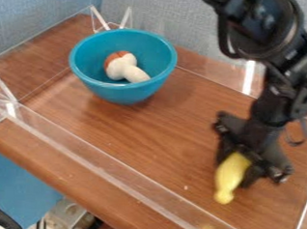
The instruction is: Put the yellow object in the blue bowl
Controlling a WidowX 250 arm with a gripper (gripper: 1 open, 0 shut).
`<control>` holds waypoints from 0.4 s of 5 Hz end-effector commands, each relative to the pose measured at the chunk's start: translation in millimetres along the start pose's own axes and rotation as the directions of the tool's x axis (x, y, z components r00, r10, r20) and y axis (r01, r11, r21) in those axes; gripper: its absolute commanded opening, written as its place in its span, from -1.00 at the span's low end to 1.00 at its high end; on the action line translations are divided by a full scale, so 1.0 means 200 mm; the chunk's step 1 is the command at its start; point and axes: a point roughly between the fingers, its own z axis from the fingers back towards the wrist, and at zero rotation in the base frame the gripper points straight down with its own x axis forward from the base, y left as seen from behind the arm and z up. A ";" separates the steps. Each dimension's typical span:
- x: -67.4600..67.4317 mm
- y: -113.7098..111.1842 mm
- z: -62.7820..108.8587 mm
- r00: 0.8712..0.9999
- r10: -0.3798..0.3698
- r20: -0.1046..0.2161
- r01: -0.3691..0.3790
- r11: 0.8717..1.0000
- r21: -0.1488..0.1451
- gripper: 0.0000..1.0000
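Lab test bench: wooden table (129, 135) fenced by clear acrylic walls (101, 167).

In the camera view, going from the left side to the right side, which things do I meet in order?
Blue bowl → white-and-brown mushroom toy lying inside it → yellow toy banana, gripped by the end effector.

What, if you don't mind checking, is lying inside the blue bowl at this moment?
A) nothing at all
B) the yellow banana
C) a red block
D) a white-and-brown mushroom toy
D: the mushroom toy lies in the blue bowl, while the yellow banana is at the gripper, far to the right.
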 end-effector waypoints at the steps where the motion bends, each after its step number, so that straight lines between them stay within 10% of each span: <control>1: 0.01 0.19 0.22 0.990 0.104 0.092 -0.105 0.994 0.010 -1.00; 2: 0.06 0.25 0.32 0.979 0.169 0.116 -0.170 0.985 0.002 -1.00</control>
